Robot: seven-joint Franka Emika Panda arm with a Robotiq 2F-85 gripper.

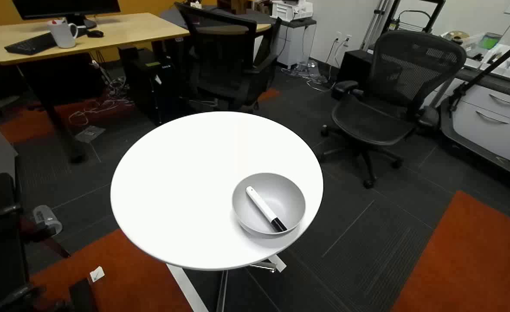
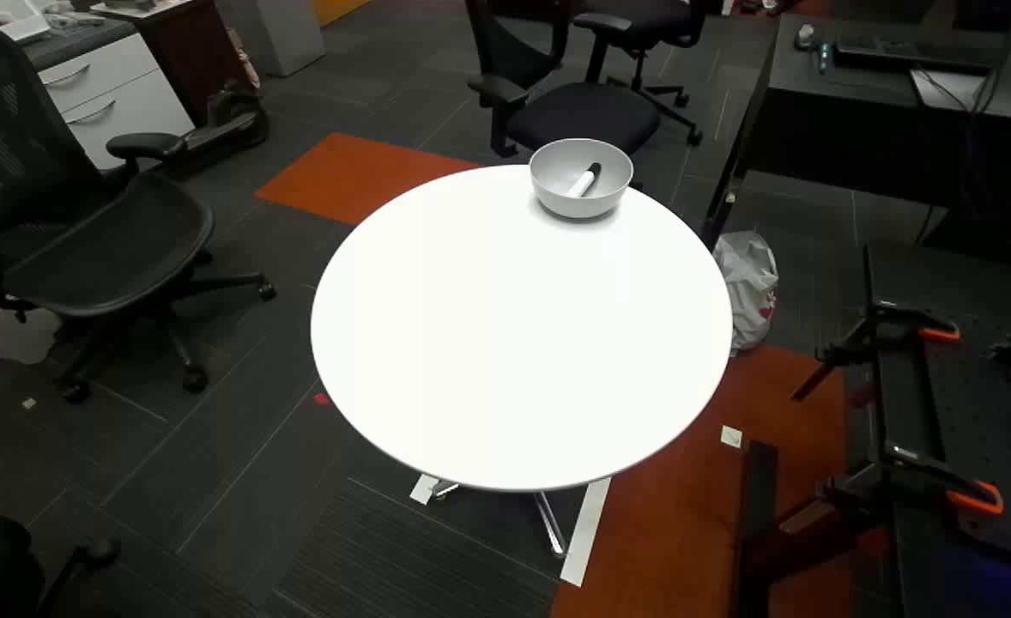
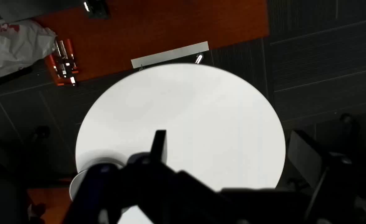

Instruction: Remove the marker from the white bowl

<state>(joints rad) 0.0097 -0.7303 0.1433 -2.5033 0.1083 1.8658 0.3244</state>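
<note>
The marker [image 1: 263, 207], a white stick with a black end, lies slanted inside the white bowl [image 1: 290, 200]. In an exterior view the marker [image 2: 586, 179] leans in the light-grey bowl [image 2: 576, 207] near the round white table's edge. In the wrist view only part of the bowl [image 3: 76, 184] shows at lower left, mostly behind the gripper; the marker is hidden there. My gripper [image 3: 231, 143] is open and empty, with its two fingers wide apart above the table. The gripper does not show in either exterior view.
The round white table [image 1: 181, 182] stands on dark carpet with orange patches. A black office chair [image 1: 393, 95] is beside it. A dark bench with clamps [image 2: 943, 412] and a plastic bag [image 2: 747, 287] are on another side. A wooden desk [image 1: 129, 32] stands further back.
</note>
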